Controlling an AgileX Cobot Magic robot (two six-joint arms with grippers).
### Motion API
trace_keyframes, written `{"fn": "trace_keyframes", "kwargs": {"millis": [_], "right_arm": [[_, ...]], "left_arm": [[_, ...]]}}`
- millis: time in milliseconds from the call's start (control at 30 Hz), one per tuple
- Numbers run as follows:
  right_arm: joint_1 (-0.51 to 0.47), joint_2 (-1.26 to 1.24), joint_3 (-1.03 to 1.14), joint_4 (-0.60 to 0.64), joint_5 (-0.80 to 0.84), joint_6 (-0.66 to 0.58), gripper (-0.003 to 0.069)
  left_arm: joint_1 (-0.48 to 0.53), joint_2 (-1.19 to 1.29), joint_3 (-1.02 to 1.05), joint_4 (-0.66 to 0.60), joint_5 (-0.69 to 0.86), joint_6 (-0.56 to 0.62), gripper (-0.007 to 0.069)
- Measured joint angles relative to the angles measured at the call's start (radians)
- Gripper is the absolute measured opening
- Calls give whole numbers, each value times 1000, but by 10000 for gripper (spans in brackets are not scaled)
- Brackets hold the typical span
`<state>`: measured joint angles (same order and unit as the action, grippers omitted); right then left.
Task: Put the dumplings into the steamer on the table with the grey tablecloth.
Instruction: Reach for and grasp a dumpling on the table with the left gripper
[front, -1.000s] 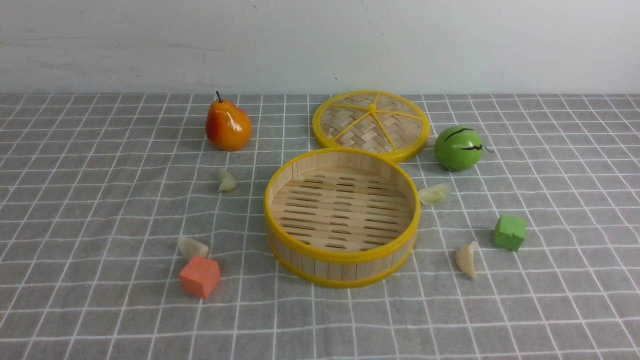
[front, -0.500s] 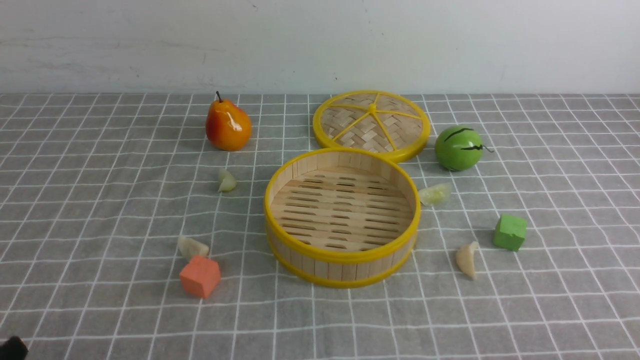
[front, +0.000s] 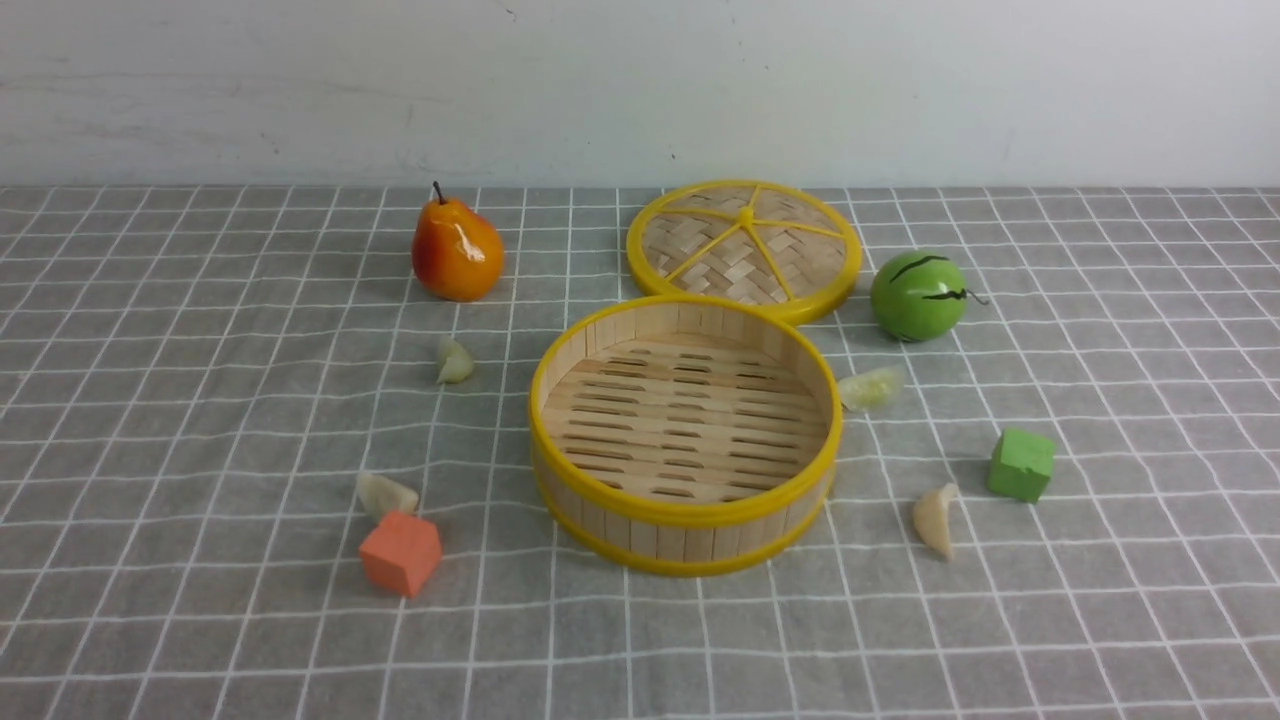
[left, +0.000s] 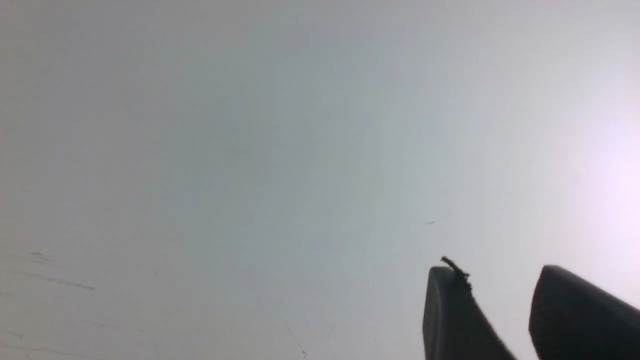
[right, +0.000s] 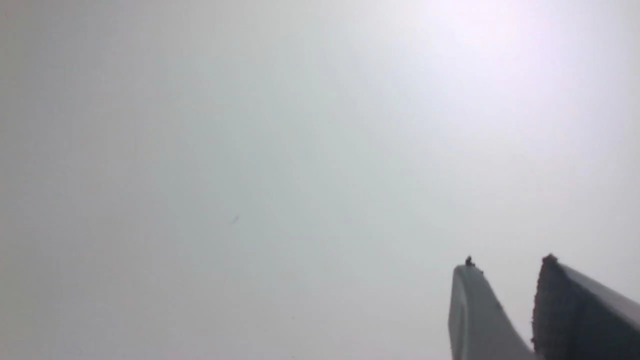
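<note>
Shows 4 dumplings (front: 454, 362) loose on the grey tablecloth (front: 200, 400), 2 either side of the empty steamer (front: 686, 515), none inside. Shows no arm over the table (front: 1100, 620); dark shape at the near left corner gone. Partly open and empty, left gripper (left: 497, 272) and right gripper (right: 509, 262), facing blank wall (left: 200, 150). Suggests no pick begun.

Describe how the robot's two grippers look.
The left gripper: two dark grey, tapered fingers with rounded tips, a small frayed bit on one tip. The right gripper: same tapered shape, one finger looking paler grey, the other dark with a rough edge. No arms, cables or markings show in any view.
</note>
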<state>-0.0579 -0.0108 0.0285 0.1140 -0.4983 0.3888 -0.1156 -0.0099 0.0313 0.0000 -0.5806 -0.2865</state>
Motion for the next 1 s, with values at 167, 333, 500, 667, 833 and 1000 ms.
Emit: {"fn": "trace_keyframes", "kwargs": {"millis": [167, 333, 500, 667, 833, 1000], "right_arm": [[0, 44, -66, -89, 62, 15, 123], [0, 204, -219, -260, 187, 15, -16], [0, 437, -345, -384, 371, 16, -6], [12, 644, -464, -379, 672, 16, -5], [103, 856, -623, -291, 1010, -95, -5], [213, 999, -670, -152, 1049, -296, -5]], "left_arm": [[0, 20, -95, -36, 38, -94, 141], [0, 204, -343, -27, 263, -167, -14], [0, 531, -554, -10, 451, -110, -14], [0, 821, -774, -8, 818, -81, -14], [0, 1143, -992, -43, 1137, -47, -14], [0, 1423, -1149, -165, 1217, -10, -14]]}}
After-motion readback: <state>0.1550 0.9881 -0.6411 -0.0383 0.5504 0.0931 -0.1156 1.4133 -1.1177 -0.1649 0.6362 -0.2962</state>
